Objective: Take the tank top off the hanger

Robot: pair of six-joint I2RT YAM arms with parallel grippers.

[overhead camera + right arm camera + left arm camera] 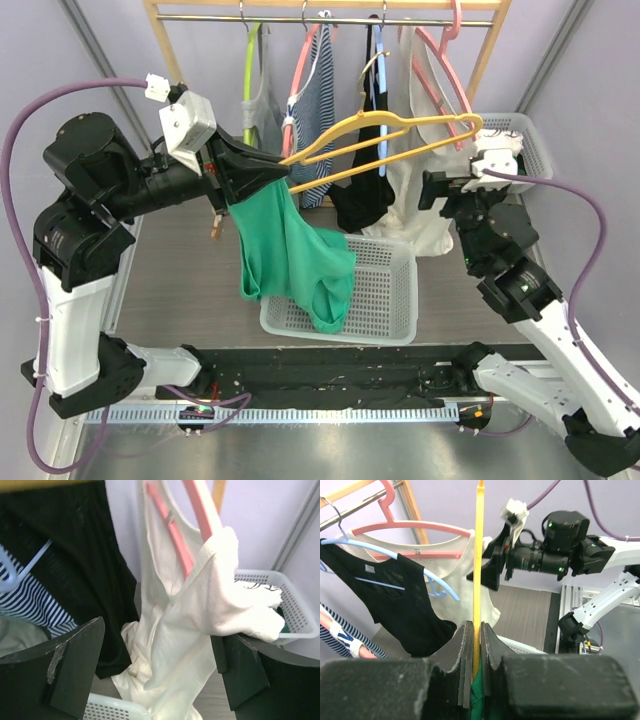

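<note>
The green tank top [290, 250] droops from the left end of a yellow hanger [400, 130] and trails into a white basket [385, 285]. My left gripper [275, 170] is shut on that end of the hanger. In the left wrist view the yellow bar [478, 555] runs up from between the pads [465, 645], with green cloth [479, 690] pinched below it. My right gripper [432, 190] stands open by the hanger's right end, apart from it. In the right wrist view nothing is gripped between its fingers [75, 665], and a white top [200, 610] hangs just beyond them.
A wooden rack [330, 15] at the back carries striped, black and white tops on pink and blue hangers [195, 520]. A second white basket [525, 135] sits at the back right, behind the right arm.
</note>
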